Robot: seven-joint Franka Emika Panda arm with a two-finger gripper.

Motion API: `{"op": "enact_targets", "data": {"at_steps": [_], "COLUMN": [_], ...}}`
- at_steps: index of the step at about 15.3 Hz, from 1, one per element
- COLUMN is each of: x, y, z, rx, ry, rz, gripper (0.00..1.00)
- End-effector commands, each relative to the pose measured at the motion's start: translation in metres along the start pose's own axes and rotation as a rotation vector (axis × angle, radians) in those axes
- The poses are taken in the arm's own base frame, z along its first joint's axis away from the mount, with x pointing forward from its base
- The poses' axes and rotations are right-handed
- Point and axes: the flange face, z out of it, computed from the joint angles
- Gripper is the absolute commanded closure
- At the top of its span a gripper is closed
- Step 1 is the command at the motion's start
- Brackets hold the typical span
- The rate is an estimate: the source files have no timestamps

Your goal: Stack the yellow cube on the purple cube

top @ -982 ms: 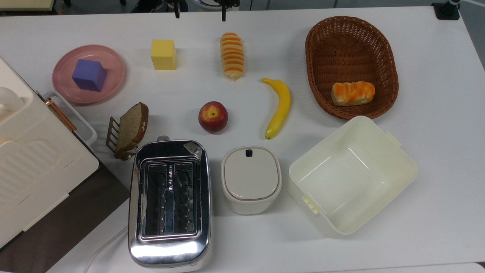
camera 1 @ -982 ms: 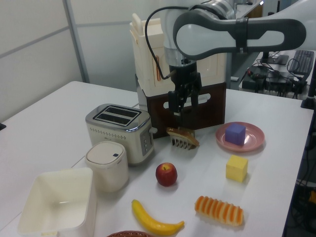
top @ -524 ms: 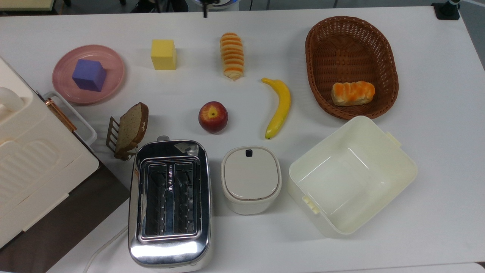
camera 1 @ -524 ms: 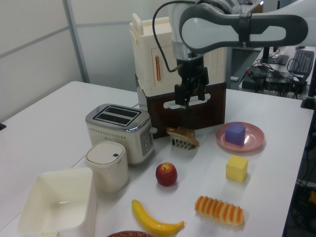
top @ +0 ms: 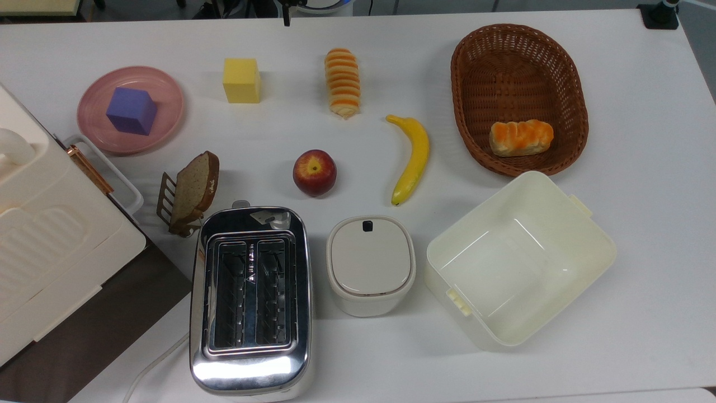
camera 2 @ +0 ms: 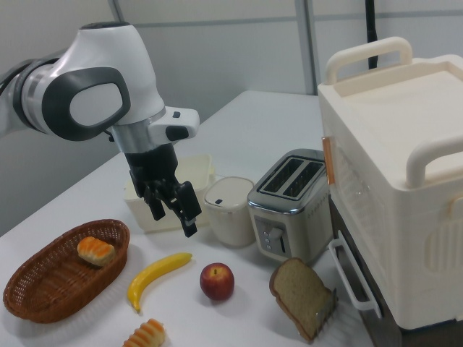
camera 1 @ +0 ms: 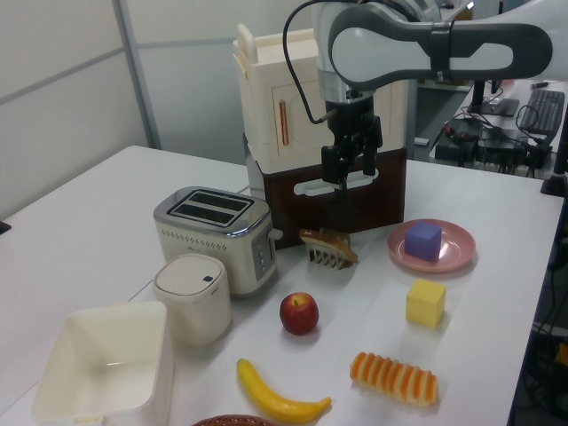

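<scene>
None of the stacking was done: the matte yellow cube (top: pixel 241 80) sat on the white counter (top: pixel 643 168), well apart from the matte violet-blue purple cube (top: pixel 131 111) resting on the round pink plate (top: pixel 168 103). The black 2-finger end effector (camera 2: pixel 173 212) hung empty above the counter with its fingers fully parted, so the approach, grasp, carry and placement all remained.

Open table (top: pixel 279 129) around yellow cube (top: pixel 241 80); sliced bread roll (top: pixel 343 81) near, seemingly clear

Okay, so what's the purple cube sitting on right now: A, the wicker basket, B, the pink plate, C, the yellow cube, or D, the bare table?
B: the purple cube rests on the pink plate, with the yellow cube apart on the table.
</scene>
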Motion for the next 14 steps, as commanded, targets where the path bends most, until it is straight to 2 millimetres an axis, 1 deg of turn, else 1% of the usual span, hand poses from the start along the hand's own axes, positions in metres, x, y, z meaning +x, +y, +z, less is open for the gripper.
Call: {"op": "enact_targets", "data": {"at_steps": [1, 3, 6, 11, 14], "x": [-0.003, -0.006, -0.018, -0.047, -0.063], "y": [-0.001, -0.003, -0.001, 0.001, 0.001], "z": [-0.002, -0.006, -0.017, -0.029, -0.032], "rx": [0.019, 0.020, 0.022, 0.028, 0.034], "ry": [0.004, 0.015, 0.039, 0.080, 0.088], "rz": [-0.017, -0.019, -0.019, -0.037, -0.039], "gripper": [0.00, 0.00, 0.00, 0.00, 0.00]}}
